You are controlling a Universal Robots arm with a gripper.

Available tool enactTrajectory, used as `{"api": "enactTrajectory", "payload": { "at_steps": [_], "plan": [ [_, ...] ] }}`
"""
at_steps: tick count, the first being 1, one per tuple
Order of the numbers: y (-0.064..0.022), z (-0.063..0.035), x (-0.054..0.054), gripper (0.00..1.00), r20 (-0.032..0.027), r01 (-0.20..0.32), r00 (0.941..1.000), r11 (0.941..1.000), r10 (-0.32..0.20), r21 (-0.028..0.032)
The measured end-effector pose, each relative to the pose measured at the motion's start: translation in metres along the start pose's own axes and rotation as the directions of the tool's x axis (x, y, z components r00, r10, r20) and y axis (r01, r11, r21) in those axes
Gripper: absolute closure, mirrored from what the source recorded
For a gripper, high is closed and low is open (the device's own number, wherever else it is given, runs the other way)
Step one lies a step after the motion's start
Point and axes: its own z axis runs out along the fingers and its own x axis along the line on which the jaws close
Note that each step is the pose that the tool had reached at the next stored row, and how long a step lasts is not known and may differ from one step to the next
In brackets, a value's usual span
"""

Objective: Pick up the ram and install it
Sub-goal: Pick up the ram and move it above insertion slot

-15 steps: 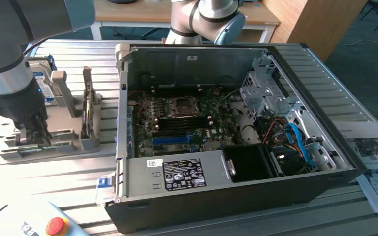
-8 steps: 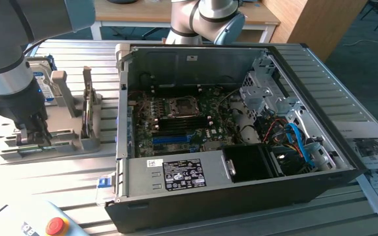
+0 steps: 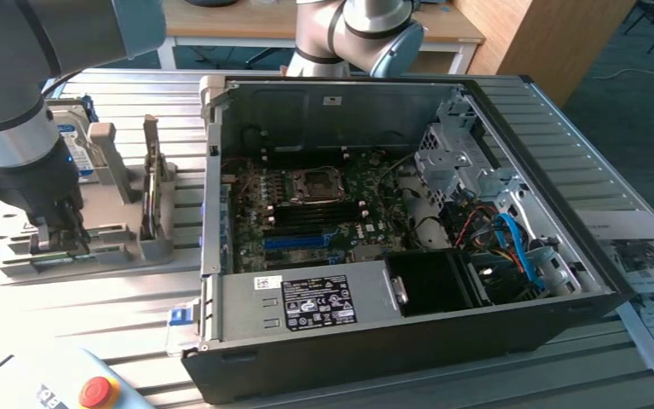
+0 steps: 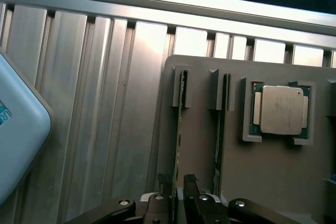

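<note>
**Jaws Open Around the Ram at the Holder**

Jaws of the gripper [image 4: 179,195] stand nearly together, one on each side of the ram [image 4: 178,129] with a gap still left, and do not appear to be pinching it yet (this is judged, not plainly seen). The ram stands on its long edge in a slot of the grey holder [image 4: 262,182], an arrangement that presents both faces to the jaws. By the look of it, the ram is not yet lifted out.

Just beside the jaws, a second stick [image 4: 223,129] stands in a parallel slot. Beyond that stick, the square processor [image 4: 278,109] lies flat in its own recess.

Well apart from the jaws, the open computer case [image 3: 418,345] lies on its side with the motherboard [image 3: 304,213] facing up, so its sockets can be reached from above.
</note>
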Motion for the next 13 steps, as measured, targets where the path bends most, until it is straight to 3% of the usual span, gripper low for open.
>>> {"api": "enactTrajectory", "payload": {
  "at_steps": [13],
  "plan": [
    [-0.0001, 0.0032, 0.0000, 0.76, 0.0002, -0.007, 1.0000, 1.0000, 0.007, 0.0000]
  ]
}}
